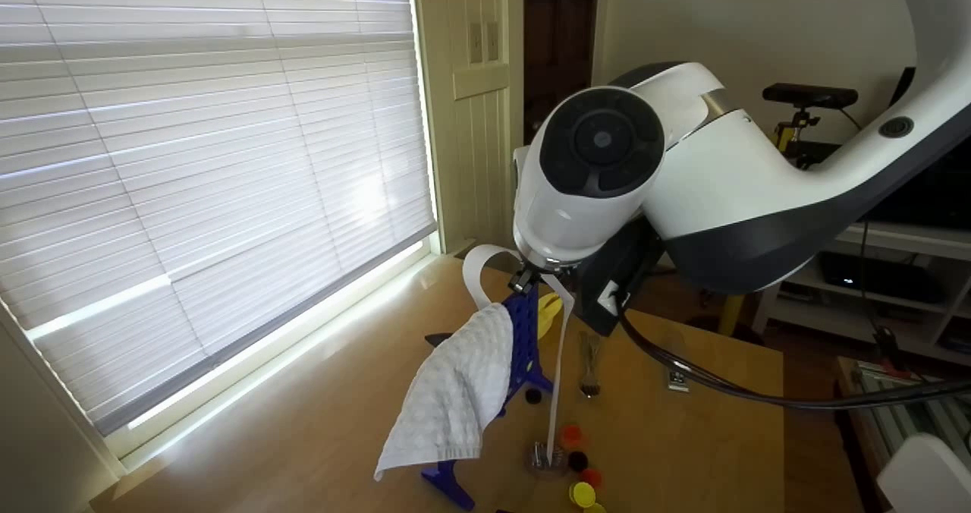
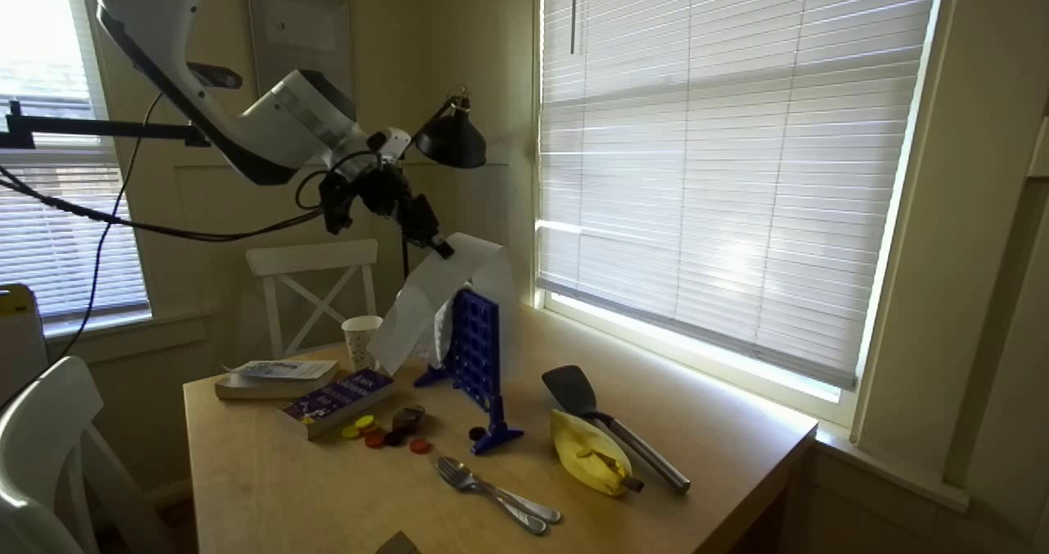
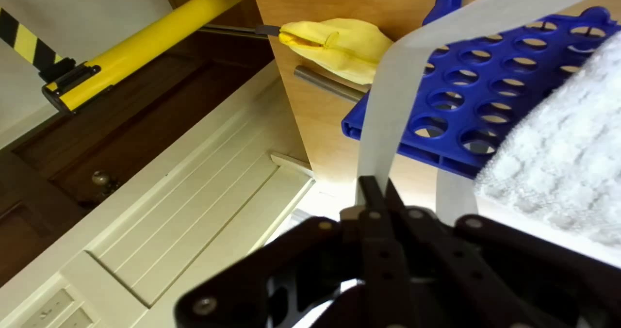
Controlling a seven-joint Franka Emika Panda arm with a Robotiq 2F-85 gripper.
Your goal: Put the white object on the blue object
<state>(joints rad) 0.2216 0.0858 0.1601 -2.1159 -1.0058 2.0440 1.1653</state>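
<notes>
A long white strip (image 1: 560, 369) looks thin, like paper. The blue object is an upright rack with round holes (image 2: 475, 349); it also shows in the wrist view (image 3: 439, 92). My gripper (image 3: 381, 192) is shut on the strip near its bend, above one end of the rack. The strip (image 2: 426, 288) arches over the rack, with one part hanging on each side. I cannot tell whether it touches the rack. A white textured cloth (image 1: 459, 391) is draped over the rack, apart from the gripper; it fills the right of the wrist view (image 3: 563, 153).
A yellow banana-like item (image 2: 592, 454) and a black spatula (image 2: 571, 390) lie beside the rack. A fork and knife (image 2: 500, 492), coloured discs (image 2: 373, 438), books (image 2: 336, 402) and a paper cup (image 2: 361, 342) are on the table. A black lamp (image 2: 451, 138) stands behind.
</notes>
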